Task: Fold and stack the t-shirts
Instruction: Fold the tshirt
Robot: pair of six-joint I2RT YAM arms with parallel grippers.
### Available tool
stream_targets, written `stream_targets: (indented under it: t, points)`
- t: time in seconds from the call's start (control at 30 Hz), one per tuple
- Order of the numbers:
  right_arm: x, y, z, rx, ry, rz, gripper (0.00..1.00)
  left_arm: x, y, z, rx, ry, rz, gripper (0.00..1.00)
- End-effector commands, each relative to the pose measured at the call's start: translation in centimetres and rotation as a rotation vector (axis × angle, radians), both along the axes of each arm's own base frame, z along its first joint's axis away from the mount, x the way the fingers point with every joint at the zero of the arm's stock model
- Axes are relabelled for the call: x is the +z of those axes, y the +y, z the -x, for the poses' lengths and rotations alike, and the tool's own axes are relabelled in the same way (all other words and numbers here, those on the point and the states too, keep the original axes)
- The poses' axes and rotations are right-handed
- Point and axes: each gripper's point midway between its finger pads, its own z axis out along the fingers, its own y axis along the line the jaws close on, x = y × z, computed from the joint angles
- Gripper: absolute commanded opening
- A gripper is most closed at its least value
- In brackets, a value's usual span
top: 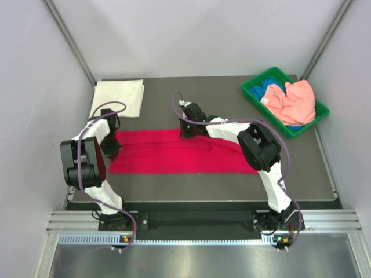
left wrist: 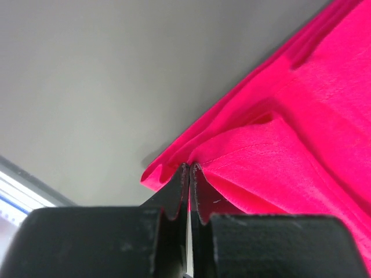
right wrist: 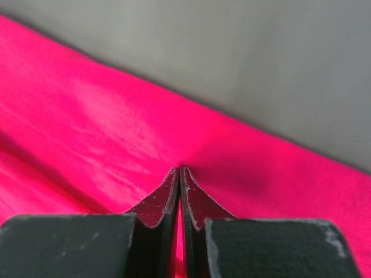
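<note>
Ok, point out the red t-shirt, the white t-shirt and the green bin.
red t-shirt (top: pixel 174 153): top view, middle of the spread cloth.
white t-shirt (top: pixel 119 97): top view, centre of the folded square.
green bin (top: pixel 258 80): top view, its far-left rim.

light: bright, even | shadows: soft, fingers (right wrist: pixel 162 200) darken crimson-red t-shirt (right wrist: pixel 87 127) | focus: slightly soft

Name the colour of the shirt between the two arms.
Crimson-red t-shirt; top external view shows best.
</note>
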Motion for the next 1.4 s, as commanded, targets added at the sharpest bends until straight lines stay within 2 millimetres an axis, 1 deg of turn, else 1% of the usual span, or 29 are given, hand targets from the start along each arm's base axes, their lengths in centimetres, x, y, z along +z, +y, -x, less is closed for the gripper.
stream_targets:
  t: [0.0, 0.1, 0.23, 0.37, 0.43, 0.5, 0.53, 0.6, 0.67, 0.7, 0.73, 0.8, 0.83, 0.9, 0.93, 0.97, 1.0, 1.03, 1.1, 1.13, 1.2, 1.23, 1.3, 1.33, 1.37]
  points:
    - [0.6, 1.1, -0.9, -0.02, -0.031, -0.011, 0.02, 2.1, 1.0, 0.5, 0.028, -0.01, -0.064, 0.0]
    - [0.2, 0.9, -1.0, -0.031, -0.03, 0.006, 0.02, 2.3, 1.2, 1.2, 0.041, -0.004, -0.082, 0.0]
    - [0.1, 0.8, -1.2, -0.035, -0.033, 0.015, 0.02, 2.1, 1.6, 2.4, 0.051, 0.034, -0.112, 0.0]
    - [-0.1, 0.9, -1.3, -0.031, -0.033, 0.022, 0.02, 1.3, 2.1, 3.6, 0.075, 0.085, -0.146, 0.0]
    - [-0.2, 0.9, -1.2, -0.029, -0.032, 0.025, 0.02, 0.9, 2.0, 3.9, 0.075, 0.091, -0.14, 0.0]
    - [-0.1, 0.9, -1.3, -0.026, -0.035, 0.026, 0.01, 0.5, 1.8, 4.0, 0.082, 0.106, -0.132, 0.04]
    - [-0.1, 1.0, -1.2, -0.024, -0.035, 0.026, 0.02, 0.6, 1.8, 3.9, 0.085, 0.105, -0.13, 0.12]
    - [0.1, 1.0, -1.1, -0.014, -0.042, 0.028, 0.02, 1.0, 1.8, 3.5, 0.087, 0.1, -0.128, 0.23]
    - [0.5, 1.2, -1.2, -0.007, -0.054, 0.024, 0.02, 2.4, 2.1, 2.2, 0.093, 0.055, -0.138, 0.34]
    - [0.7, 1.3, -1.2, -0.002, -0.059, 0.024, 0.02, 2.9, 2.1, 1.6, 0.092, 0.034, -0.134, 0.35]
    - [1.1, 1.4, -1.3, 0.002, -0.065, 0.019, 0.02, 3.9, 2.2, 0.3, 0.09, -0.016, -0.132, 0.36]
    - [1.6, 1.6, -1.2, 0.019, -0.074, 0.018, 0.02, 4.6, 1.6, -0.9, 0.071, -0.065, -0.092, 0.36]
    - [2.3, 1.7, -1.1, 0.027, -0.084, 0.015, 0.03, 5.1, 1.5, -2.1, 0.043, -0.112, -0.079, 0.36]
    - [3.3, 1.9, -0.9, 0.052, -0.105, 0.01, 0.04, 5.2, 0.4, -3.3, -0.027, -0.154, -0.004, 0.36]
    - [4.3, 1.9, -0.8, 0.06, -0.119, 0.002, 0.06, 5.2, 0.1, -3.6, -0.047, -0.166, 0.012, 0.37]
    - [4.9, 2.0, -0.7, 0.072, -0.129, -0.003, 0.06, 5.1, 0.0, -4.2, -0.059, -0.185, 0.021, 0.38]
    - [5.3, 2.0, -0.6, 0.082, -0.131, -0.009, 0.07, 5.0, 0.1, -4.2, -0.058, -0.186, 0.028, 0.38]
    - [6.2, 2.0, -0.4, 0.089, -0.139, -0.017, 0.09, 4.5, -0.1, -4.4, -0.059, -0.181, 0.052, 0.38]
    - [7.1, 2.1, 0.1, 0.106, -0.137, -0.033, 0.11, 4.0, 0.4, -4.4, -0.042, -0.173, 0.061, 0.36]
    - [7.9, 1.9, 0.5, 0.111, -0.141, -0.04, 0.12, 3.5, 0.5, -4.5, -0.037, -0.161, 0.063, 0.34]
    - [8.5, 1.7, 1.3, 0.121, -0.144, -0.038, 0.13, 2.9, 0.6, -4.5, -0.035, -0.144, 0.064, 0.31]
    - [9.1, 1.3, 2.0, 0.126, -0.151, -0.037, 0.15, 2.2, 0.6, -4.5, -0.03, -0.124, 0.069, 0.31]
    - [9.3, 1.0, 3.0, 0.133, -0.144, -0.034, 0.15, 1.6, 0.5, -4.5, -0.02, -0.109, 0.08, 0.28]
    - [9.5, 0.4, 3.9, 0.137, -0.134, -0.035, 0.16, 1.0, 0.4, -4.3, -0.015, -0.091, 0.085, 0.27]
    - [9.4, 0.3, 4.5, 0.135, -0.122, -0.04, 0.17, 0.8, 0.6, -4.2, -0.007, -0.083, 0.075, 0.26]
